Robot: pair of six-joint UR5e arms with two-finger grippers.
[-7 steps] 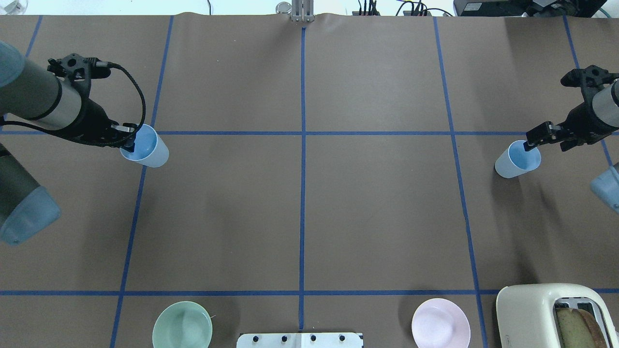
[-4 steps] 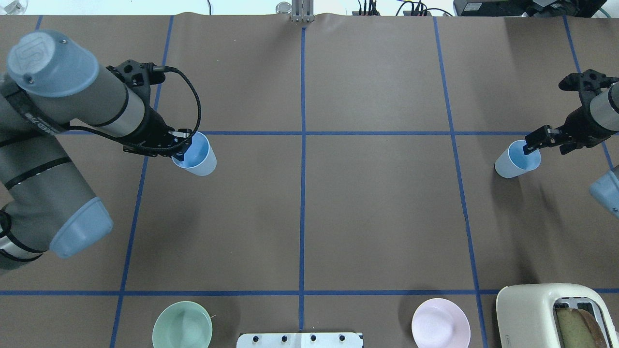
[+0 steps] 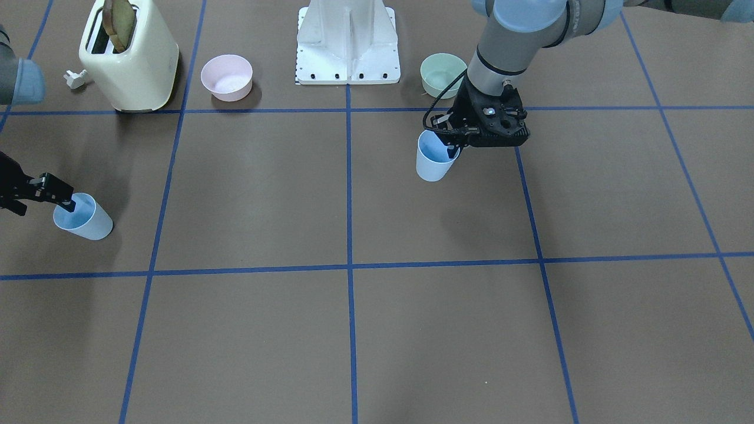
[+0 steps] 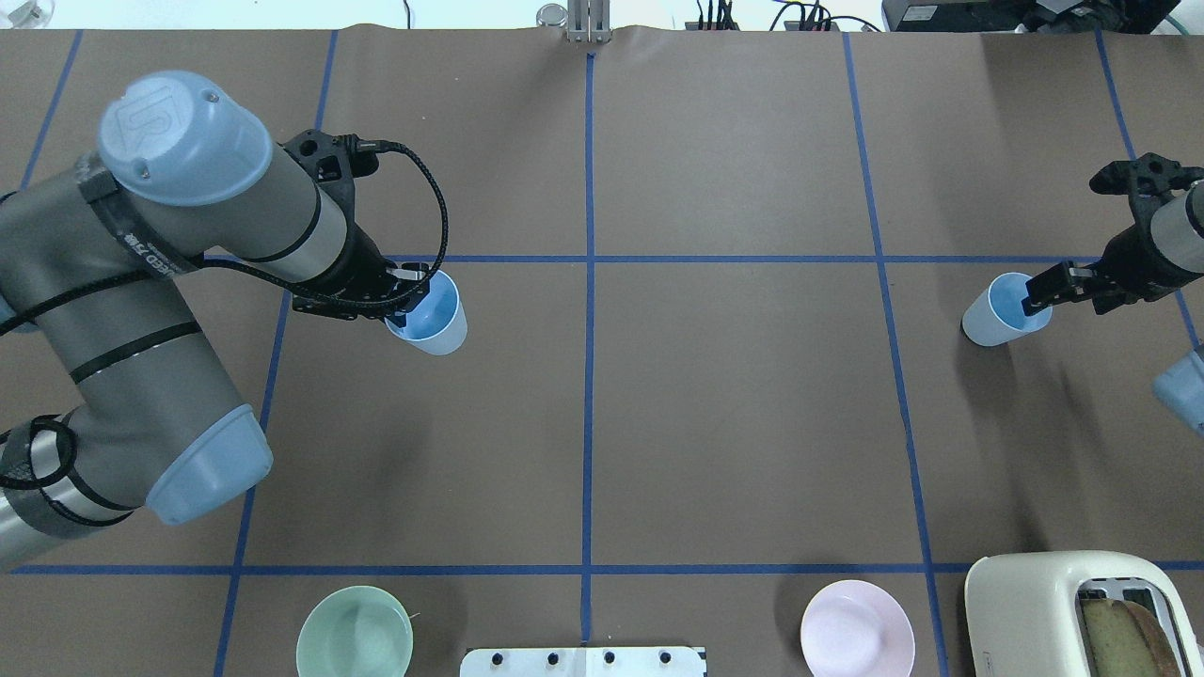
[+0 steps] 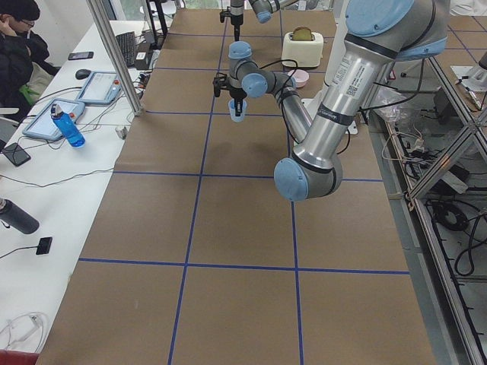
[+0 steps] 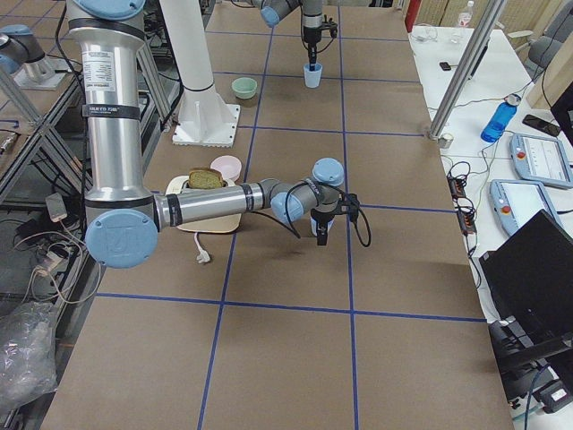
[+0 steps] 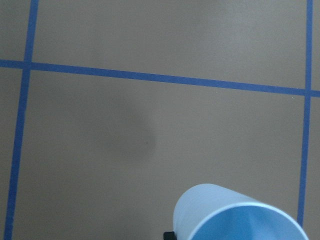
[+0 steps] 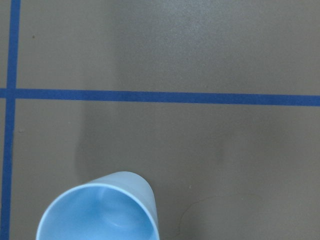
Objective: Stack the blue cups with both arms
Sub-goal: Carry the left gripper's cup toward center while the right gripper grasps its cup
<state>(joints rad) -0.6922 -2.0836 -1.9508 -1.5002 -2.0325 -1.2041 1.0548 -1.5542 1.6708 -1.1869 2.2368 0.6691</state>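
Note:
One blue cup (image 4: 435, 320) hangs upright above the table, left of centre, in my left gripper (image 4: 406, 301), which is shut on its rim with one finger inside. It also shows in the front view (image 3: 433, 159) and in the left wrist view (image 7: 235, 215). The second blue cup (image 4: 1000, 312) stands on the table at the far right, and shows in the front view (image 3: 83, 218) and the right wrist view (image 8: 100, 210). My right gripper (image 4: 1035, 293) is open at its rim, one finger inside.
A pale green bowl (image 4: 355, 632) and a pink bowl (image 4: 857, 628) sit at the near edge beside the white mounting base (image 4: 583, 661). A cream toaster (image 4: 1072, 611) holding bread stands at the near right. Blue tape lines cross the brown table.
My left arm carried its cup from the far left towards the table's centre. My right gripper shifted slightly at the other cup's rim; that cup stayed in place.

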